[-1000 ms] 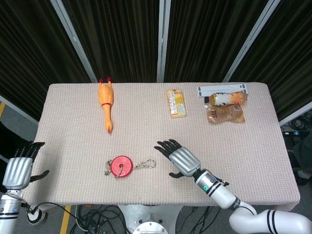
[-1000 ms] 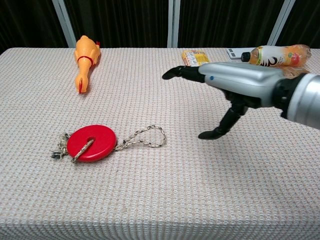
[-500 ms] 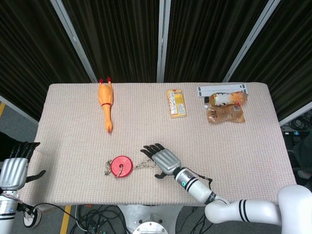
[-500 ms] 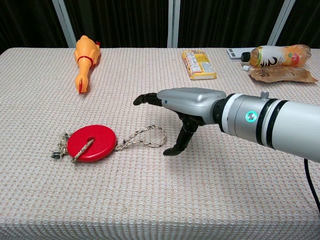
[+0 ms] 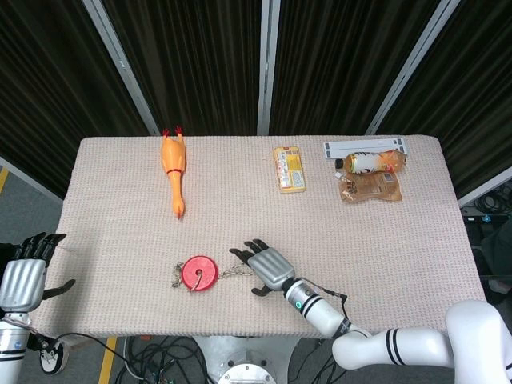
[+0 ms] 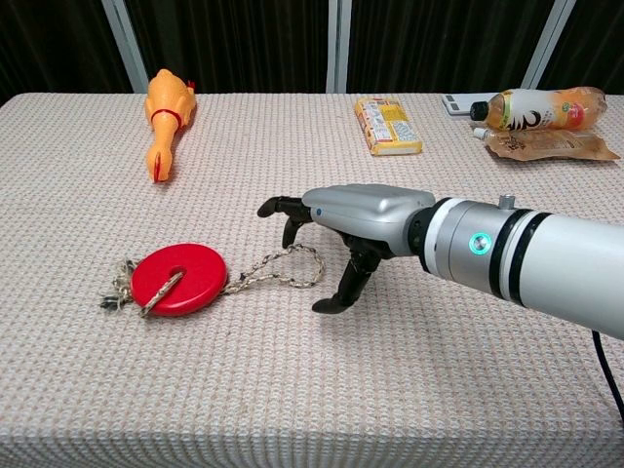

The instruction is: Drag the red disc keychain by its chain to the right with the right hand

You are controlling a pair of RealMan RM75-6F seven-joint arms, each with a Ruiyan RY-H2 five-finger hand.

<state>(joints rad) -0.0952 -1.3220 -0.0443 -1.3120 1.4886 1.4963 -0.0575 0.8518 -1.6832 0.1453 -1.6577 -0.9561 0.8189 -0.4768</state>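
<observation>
The red disc keychain [image 5: 199,274] [image 6: 178,279] lies flat near the table's front edge, left of centre. Its rope chain loop [image 6: 284,266] [image 5: 238,270] trails out to the right. My right hand [image 5: 267,267] [image 6: 351,219] hovers palm down just over the loop's right end, fingers spread and curling down. One fingertip [image 6: 292,234] reaches down toward the far side of the loop and the thumb [image 6: 336,297] points down just right of it. Nothing is held in it. My left hand [image 5: 26,276] hangs open off the table's left edge, seen only in the head view.
A rubber chicken [image 5: 174,171] [image 6: 164,118] lies at the back left. A yellow snack pack [image 5: 289,169] [image 6: 388,125] sits at back centre. At the back right are a bottle [image 5: 370,162] [image 6: 534,108], a brown pouch [image 5: 370,188] [image 6: 546,145] and a white strip [image 5: 365,146].
My right hand has moved left across the table to the chain loop and lowered, its fingers now curling down around the loop's end. The keychain has not moved.
</observation>
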